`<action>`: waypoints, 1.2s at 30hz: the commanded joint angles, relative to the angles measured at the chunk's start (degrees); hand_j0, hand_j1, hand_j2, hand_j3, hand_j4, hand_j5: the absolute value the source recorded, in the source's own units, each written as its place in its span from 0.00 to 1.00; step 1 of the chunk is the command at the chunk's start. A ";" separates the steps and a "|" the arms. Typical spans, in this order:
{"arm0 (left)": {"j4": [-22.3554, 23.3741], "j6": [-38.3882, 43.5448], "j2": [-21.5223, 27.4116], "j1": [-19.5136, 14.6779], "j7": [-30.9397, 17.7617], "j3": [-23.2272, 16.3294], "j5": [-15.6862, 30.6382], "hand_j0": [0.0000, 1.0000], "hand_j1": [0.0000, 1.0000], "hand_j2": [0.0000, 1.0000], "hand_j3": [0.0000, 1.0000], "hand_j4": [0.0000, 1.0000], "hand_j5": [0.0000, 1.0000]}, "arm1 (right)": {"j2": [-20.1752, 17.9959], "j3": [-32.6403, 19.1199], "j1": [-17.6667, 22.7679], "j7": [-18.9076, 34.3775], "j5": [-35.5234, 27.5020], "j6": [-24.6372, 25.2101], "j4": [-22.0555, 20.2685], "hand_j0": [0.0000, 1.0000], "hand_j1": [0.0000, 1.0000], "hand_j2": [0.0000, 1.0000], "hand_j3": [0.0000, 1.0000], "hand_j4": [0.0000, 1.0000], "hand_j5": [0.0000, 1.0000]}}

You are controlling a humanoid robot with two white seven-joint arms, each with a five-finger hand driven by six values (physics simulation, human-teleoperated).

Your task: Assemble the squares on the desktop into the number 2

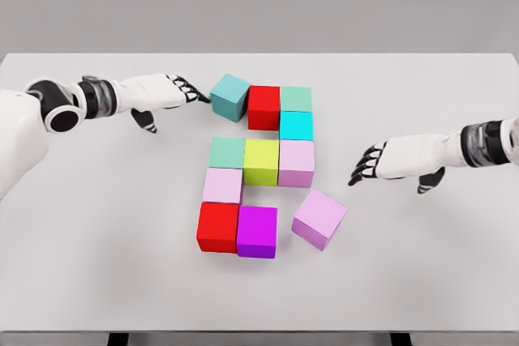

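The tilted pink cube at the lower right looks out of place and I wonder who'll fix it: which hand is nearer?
Right. The right hand hovers just up-right of the tilted pink cube; the left hand is far across, touching the teal cube.

Bright even overhead light, soft faint shadows, no glare, slightly soft render

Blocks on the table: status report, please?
Left hand open, fingertips at tilted teal block. Right hand open, hovering. Lilac block loose, skewed, bottom right. Nothing blocking.
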 commanded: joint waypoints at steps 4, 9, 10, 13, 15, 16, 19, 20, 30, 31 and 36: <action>-2.79 0.10 1.62 0.35 0.10 0.11 0.34 1.00 1.00 1.00 1.00 1.00 1.00 | 0.43 -0.15 0.09 0.01 0.12 0.12 -0.34 0.92 0.92 0.92 0.92 0.92 0.92; -3.31 0.10 1.62 0.44 0.10 0.11 0.34 1.00 1.00 1.00 1.00 1.00 1.00 | -0.28 -0.24 0.18 0.27 0.21 0.12 -5.35 0.92 0.92 0.92 0.92 0.92 0.92; -3.05 0.10 1.71 0.35 0.10 0.37 0.34 1.00 1.00 1.00 1.00 1.00 1.00 | -0.28 -0.24 0.18 0.36 0.39 0.12 -6.23 0.92 0.92 0.92 0.92 0.92 0.92; -2.26 0.10 1.71 0.26 0.10 0.90 0.25 1.00 1.00 1.00 1.00 1.00 1.00 | -0.19 -0.07 0.18 0.36 0.48 0.12 -6.59 0.93 0.93 0.93 0.93 0.93 0.93; 0.11 0.10 1.62 0.09 0.10 0.99 0.25 1.00 1.00 1.00 1.00 1.00 1.00 | 0.16 -0.07 0.26 0.27 0.48 0.12 -6.41 0.93 0.93 0.93 0.93 0.93 0.93; 1.34 0.10 1.53 0.00 0.10 1.16 0.17 1.00 1.00 1.00 1.00 1.00 1.00 | 0.25 -0.07 0.26 0.27 0.48 0.12 -6.32 0.93 0.93 0.93 0.93 0.93 0.93; 2.58 0.10 1.53 -0.17 0.10 1.25 0.16 1.00 1.00 1.00 1.00 1.00 1.00 | 0.34 -0.07 0.26 0.18 0.30 0.12 -6.15 0.92 0.92 0.92 0.92 0.92 0.92; 3.19 0.10 1.53 -0.18 0.10 1.34 0.16 1.00 1.00 1.00 1.00 1.00 1.00 | 0.43 -0.07 0.26 0.18 0.30 0.12 -6.15 0.92 0.92 0.92 0.92 0.92 0.92; 9.69 0.10 -2.07 -2.90 0.01 1.07 -0.01 1.00 1.00 1.00 1.00 1.00 1.00 | 2.54 -0.24 0.26 0.18 0.12 0.12 -4.39 0.92 0.92 0.92 0.92 0.92 0.92; 9.78 0.10 -2.16 -2.99 0.01 1.07 -0.01 1.00 1.00 1.00 1.00 1.00 1.00 | 2.62 -0.24 0.26 0.18 0.12 0.12 -4.04 0.92 0.92 0.92 0.92 0.92 0.92; 10.49 0.10 -3.04 -3.43 0.01 1.07 -0.10 1.00 1.00 1.00 1.00 1.00 1.00 | 2.89 -0.33 0.26 0.18 0.12 0.12 -3.95 0.92 0.92 0.92 0.92 0.92 0.92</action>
